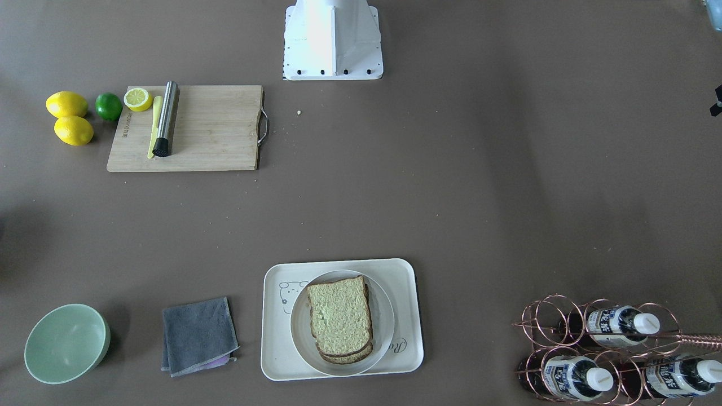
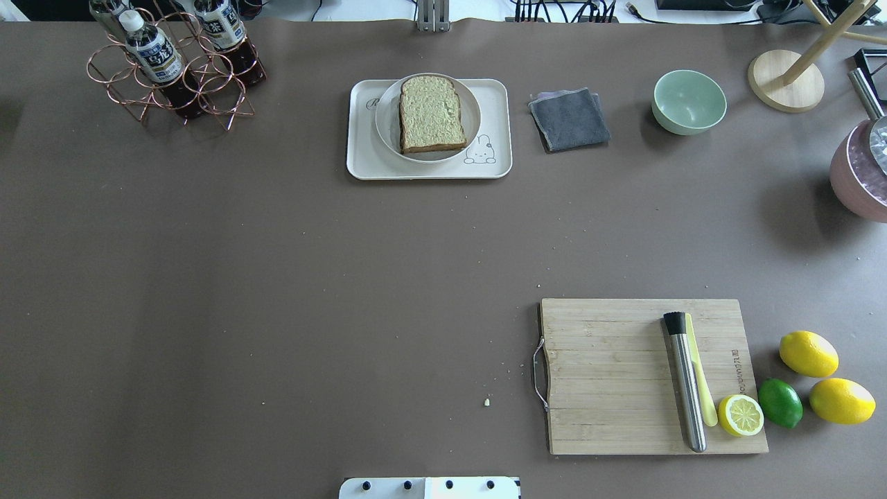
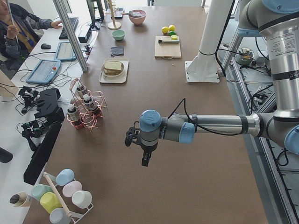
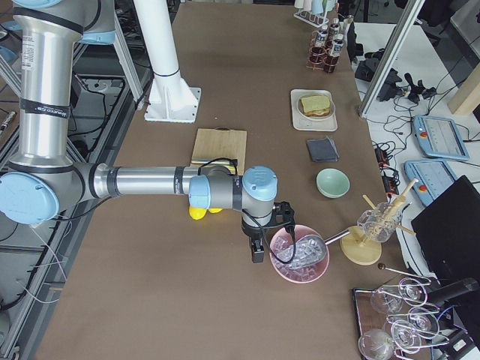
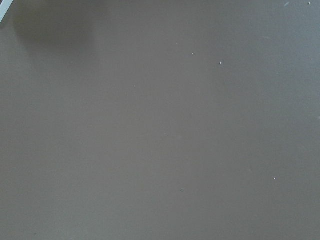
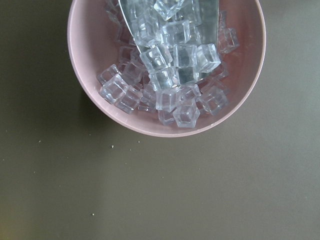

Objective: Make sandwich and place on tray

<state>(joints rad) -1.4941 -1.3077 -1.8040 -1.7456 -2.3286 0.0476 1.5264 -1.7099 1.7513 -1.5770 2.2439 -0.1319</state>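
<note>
We see a matte brown table point(image 2: 277, 277) speckled with crumbs. The sandwich of square, pale, brown-crusted bread slices point(image 2: 431, 113) lies on a round white plate point(image 2: 474, 118) inside the cream-white rounded rectangular tray point(image 2: 360, 163). The left gripper point(image 3: 145, 160) and right gripper point(image 4: 257, 253) hang well apart from the tray; we cannot tell how their jaws stand. Beyond the tray, a seated operator point(image 3: 18, 28) works at a desk.

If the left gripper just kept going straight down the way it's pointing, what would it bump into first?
Most likely the bare brown table. The left gripper points straight down, and its wrist camera shows only the table top beneath it, with nothing in between as far as these views show.
</note>
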